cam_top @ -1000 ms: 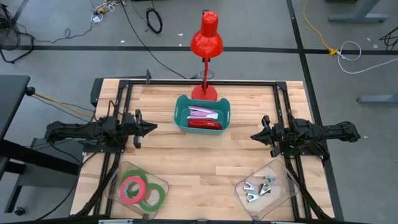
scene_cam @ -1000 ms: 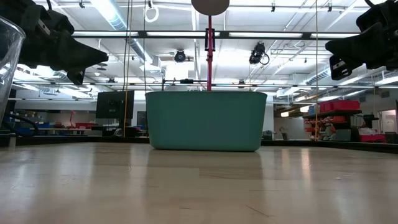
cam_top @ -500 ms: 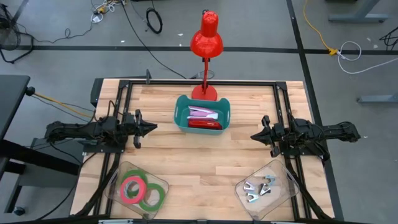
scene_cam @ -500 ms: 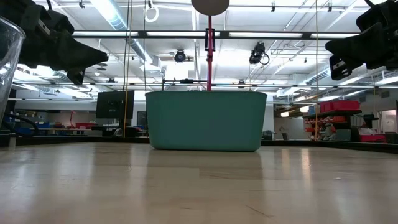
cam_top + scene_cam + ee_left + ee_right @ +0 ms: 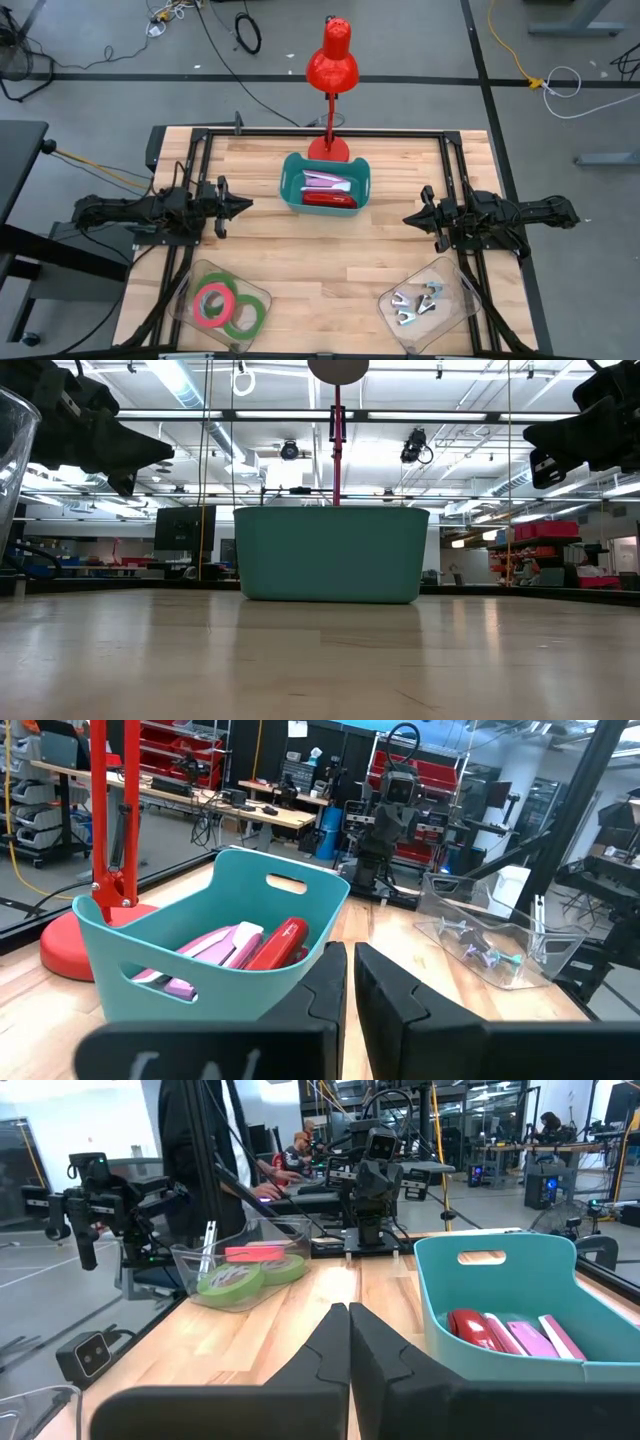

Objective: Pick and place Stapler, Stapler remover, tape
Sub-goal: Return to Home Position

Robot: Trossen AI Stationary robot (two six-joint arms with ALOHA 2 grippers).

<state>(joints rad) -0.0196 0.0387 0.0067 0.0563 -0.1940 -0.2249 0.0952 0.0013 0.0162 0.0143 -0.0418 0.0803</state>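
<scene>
Along the near edge of the bench (image 5: pixel 320 270) sit two clear bins, well apart. The left clear bin (image 5: pixel 262 296) holds the tape: a red-pink roll (image 5: pixel 213 303) with a pale centre and two green rolls (image 5: pixel 245 320). One green roll lies under the red-pink one and the other just beside it, toward the bench's middle. The right clear bin (image 5: pixel 462 288) holds a small heap of staple removers (image 5: pixel 412 305), touching one another; their colours cannot be told from above. Farther in, about halfway across the bench, both arms are held well above it, level and stretched toward each other from the two sides. The left claw (image 5: pixel 248 206) points toward the middle from the left side, its fingers drawn together with barely a slit between them and nothing held. The right claw (image 5: pixel 407 218) faces it from the right side, closed the same way and likewise empty. Between the two claws and a little farther back stands a teal basket (image 5: pixel 286 186), apart from both. Inside it lie the staplers: a red stapler (image 5: pixel 330 199) along the nearer wall and pale pink staplers (image 5: pixel 326 181) just behind it. Right behind the basket's far wall sits the round base of a red lamp (image 5: pixel 331 62), whose stem rises near the bench's far edge to a shade high above.
</scene>
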